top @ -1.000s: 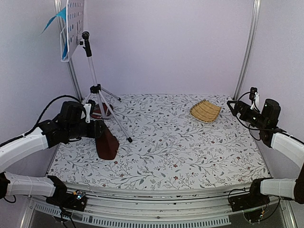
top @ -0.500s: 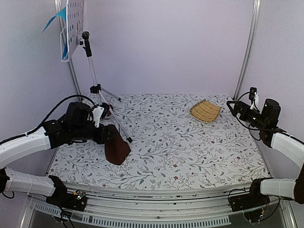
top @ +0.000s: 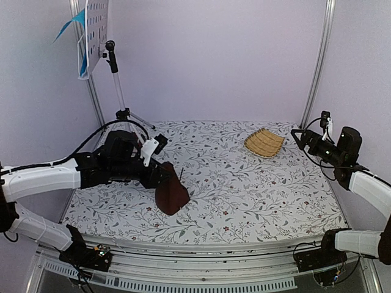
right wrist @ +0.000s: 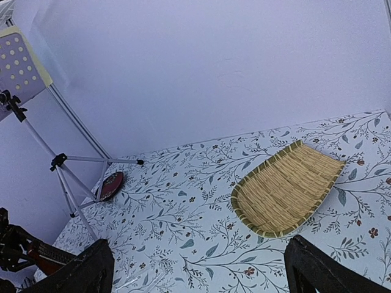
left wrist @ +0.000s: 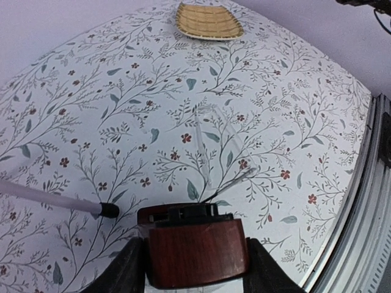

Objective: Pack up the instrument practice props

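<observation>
While clamped on two opposite sides by the left fingers [left wrist: 131, 270], set roughly half closed around it: dark brown pyramid metronome [top: 171, 195], over the front-left part of the floral-print bench [top: 256, 201], tilted, with a thin pendulum rod [top: 181, 174] projecting upward from it. Contact between metronome and bench surface not discernible from either view. In the left wrist view, wooden body filling the gap between the two fingers, black fitting on its far end, rod seen as a thin dark line over the print.

Right fingers [right wrist: 91, 268] spread wide, nothing between them, raised at the right edge of the bench and directed toward the rear left.

Silver tripod music stand [top: 117, 85] upright in the rear-left corner, legs splayed, white perforated desk [top: 98, 30] at the top of the pole. Music sheets [top: 72, 21] resting on that desk, blue corner overhanging its left edge, cream margin visible along the desk in the right wrist view. One black-tipped tripod foot [left wrist: 109, 210] on the bench near the metronome, to its left in the left wrist view.

Woven bamboo tray [top: 264, 143] lying flat on the rear-right part of the bench, well apart from both sets of fingers. Dark red disc [right wrist: 112, 185] on the bench at the foot of the stand, beside a rear leg.
</observation>
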`<state>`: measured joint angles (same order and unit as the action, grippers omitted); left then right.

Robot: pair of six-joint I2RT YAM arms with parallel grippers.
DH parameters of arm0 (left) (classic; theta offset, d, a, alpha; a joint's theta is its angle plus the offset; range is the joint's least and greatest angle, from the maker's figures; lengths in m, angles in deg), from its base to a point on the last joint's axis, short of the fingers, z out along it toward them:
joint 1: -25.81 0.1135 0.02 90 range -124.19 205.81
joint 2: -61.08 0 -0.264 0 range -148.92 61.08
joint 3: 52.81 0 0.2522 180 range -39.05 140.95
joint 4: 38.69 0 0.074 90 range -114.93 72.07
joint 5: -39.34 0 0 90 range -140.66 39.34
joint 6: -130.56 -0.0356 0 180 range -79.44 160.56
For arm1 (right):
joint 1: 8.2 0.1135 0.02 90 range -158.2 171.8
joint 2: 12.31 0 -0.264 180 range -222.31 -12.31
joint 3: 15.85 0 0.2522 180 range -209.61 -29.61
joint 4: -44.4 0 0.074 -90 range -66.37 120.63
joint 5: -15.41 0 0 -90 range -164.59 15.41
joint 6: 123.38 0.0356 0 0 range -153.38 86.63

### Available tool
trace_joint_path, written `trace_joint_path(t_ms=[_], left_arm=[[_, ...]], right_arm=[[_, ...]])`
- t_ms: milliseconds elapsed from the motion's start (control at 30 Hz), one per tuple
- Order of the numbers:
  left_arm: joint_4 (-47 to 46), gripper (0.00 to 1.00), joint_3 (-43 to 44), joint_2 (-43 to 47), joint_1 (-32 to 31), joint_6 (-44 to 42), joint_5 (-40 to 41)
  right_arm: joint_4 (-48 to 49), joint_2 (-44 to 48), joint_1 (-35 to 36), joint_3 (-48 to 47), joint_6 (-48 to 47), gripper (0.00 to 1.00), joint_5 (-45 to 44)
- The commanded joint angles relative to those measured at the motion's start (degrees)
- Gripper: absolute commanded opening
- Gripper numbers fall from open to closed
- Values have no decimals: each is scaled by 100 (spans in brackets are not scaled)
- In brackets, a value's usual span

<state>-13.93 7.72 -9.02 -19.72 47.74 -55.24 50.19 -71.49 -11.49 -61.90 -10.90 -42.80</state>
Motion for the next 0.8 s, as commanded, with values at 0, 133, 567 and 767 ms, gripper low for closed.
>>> trace_joint_path(t_ms=[0, 133, 567, 767], left_arm=[[-671, 26, 386, -537, -215, -472, -302], [-812, 27, 784, -1143, -341, -800, -375], [-1226, 84, 906, -1259, -431, -824, 131], [-2362, 92, -920, -4, -51, 1261, 226]], right_arm=[[74, 187, 37, 5, -93, 99, 138], [49, 273, 39, 27, -153, 99, 149], [-273, -165, 468, -330, -168, 97, 177], [-997, -1007, 1938, -719, -283, 87, -161]])
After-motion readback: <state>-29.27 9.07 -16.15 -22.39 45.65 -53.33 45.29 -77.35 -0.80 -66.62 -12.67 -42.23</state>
